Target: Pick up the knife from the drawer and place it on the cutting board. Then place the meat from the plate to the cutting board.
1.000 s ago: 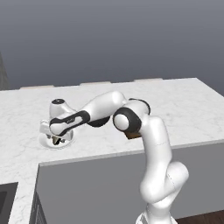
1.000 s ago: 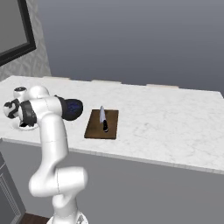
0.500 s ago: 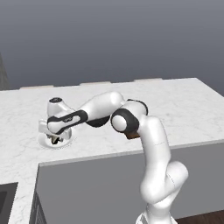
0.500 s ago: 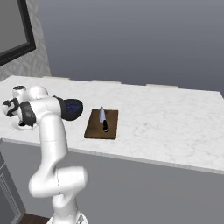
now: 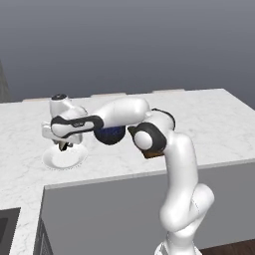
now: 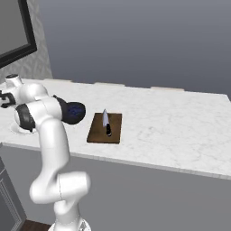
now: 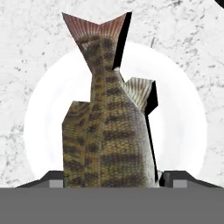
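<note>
In the hand view the meat (image 7: 109,135), a brown scaly fish-shaped piece, stands tail-up between my gripper's (image 7: 111,177) two dark fingertips, which press its sides. The white plate (image 7: 183,122) lies behind it and carries its shadow. In the left base view my gripper (image 5: 63,145) hangs just over the plate (image 5: 64,160) at the counter's left. The dark brown cutting board (image 6: 97,133) lies further right, with the knife (image 6: 106,122) on it, blade pointing away. The drawer is out of view.
A dark blue bowl (image 6: 74,112) stands between the plate and the cutting board, close beside my forearm. The white marble counter runs far to the right. A dark framed window (image 6: 16,31) hangs on the left wall.
The jaws have closed in on the meat from wide open. The arm has risen, lifting the meat off the plate.
</note>
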You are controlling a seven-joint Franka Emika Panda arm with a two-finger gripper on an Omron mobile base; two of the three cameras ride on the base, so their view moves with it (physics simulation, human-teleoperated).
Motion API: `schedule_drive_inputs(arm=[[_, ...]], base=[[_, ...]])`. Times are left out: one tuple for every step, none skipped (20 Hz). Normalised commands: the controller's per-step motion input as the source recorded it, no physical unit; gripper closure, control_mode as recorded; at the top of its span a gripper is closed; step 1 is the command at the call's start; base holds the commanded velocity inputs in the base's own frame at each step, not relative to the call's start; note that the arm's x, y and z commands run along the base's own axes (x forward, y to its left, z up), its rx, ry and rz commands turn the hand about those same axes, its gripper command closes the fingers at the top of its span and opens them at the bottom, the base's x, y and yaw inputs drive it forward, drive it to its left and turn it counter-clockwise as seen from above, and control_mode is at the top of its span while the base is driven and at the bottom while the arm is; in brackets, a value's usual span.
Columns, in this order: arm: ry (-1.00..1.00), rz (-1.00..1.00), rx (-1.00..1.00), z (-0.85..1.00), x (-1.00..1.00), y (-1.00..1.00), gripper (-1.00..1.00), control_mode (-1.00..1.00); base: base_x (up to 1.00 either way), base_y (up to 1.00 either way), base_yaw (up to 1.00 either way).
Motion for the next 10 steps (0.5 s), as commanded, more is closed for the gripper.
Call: schedule_drive_inputs(arm=[[0.0,0.13,-0.01,1.0,-0.34,-0.24,1.0,-1.0],[0.0,0.12,0.0,0.93,-0.49,-0.27,1.0,-1.0],[0.0,0.12,0.0,0.92,-0.44,-0.37,1.0,-1.0],[0.0,0.12,0.0,0.85,-0.3,-0.57,1.0,-1.0],[0.0,0.1,0.0,0.7,-0.3,-0.89,1.0,-1.0],[0.0,0.09,0.0,0.61,-0.36,-1.0,1.0,-1.0],[0.0,0.1,0.0,0.55,-0.36,-1.0,1.0,-1.0],[0.0,0.1,0.0,0.49,-0.34,-1.0,1.0,-1.0],[0.0,0.11,0.0,0.44,-0.29,-1.0,1.0,-1.0],[0.0,0.11,0.0,0.39,-0.29,-1.0,1.0,-1.0]], base=[[0.0,0.0,0.0],[0.0,0.0,0.0],[0.0,0.0,0.0],[0.0,0.0,0.0],[0.0,0.0,0.0],[0.0,0.0,0.0],[0.0,0.0,0.0],[0.0,0.0,0.0],[0.0,0.0,0.0],[0.0,0.0,0.0]])
